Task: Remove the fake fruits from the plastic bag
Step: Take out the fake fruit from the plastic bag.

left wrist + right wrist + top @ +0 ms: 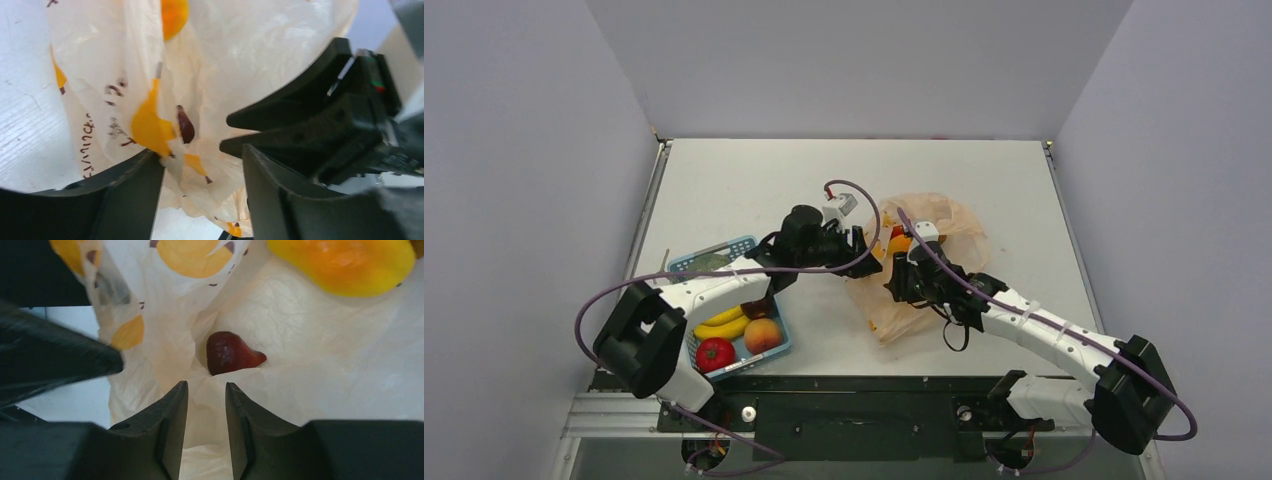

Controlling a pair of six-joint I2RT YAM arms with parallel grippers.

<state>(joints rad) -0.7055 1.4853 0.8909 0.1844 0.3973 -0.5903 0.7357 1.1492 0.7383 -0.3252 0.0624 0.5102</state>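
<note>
The fake fruits are inside the thin, crinkly, pale peach plastic bag (959,235) lying right of centre on the white counter (754,190). A plump orange-yellow plastic mango (345,265) sits deep in the folds, and a small dark red pointed fruit (230,352) lies nearer the opening. From where I stand, the worry is the film. It's so slack that a grab could catch only plastic and lift the whole bag, sending the fruits further in, and a hard tug might tear it. The two arms are also crowded together at the bag's near side and could knock each other. The right gripper (206,387) has its jaws close together, with a fold of film in the narrow gap. I can't tell whether that fold is truly nipped. The red fruit lies just beyond those tips, slightly to one side, and the mango is well past it. The left gripper (200,157) has its jaws spread. Printed film bulges between them and one tip touches it, but there is no fruit in the gap. The blue mesh basket (724,250) of other fruit sits well apart, by the left arm.
</note>
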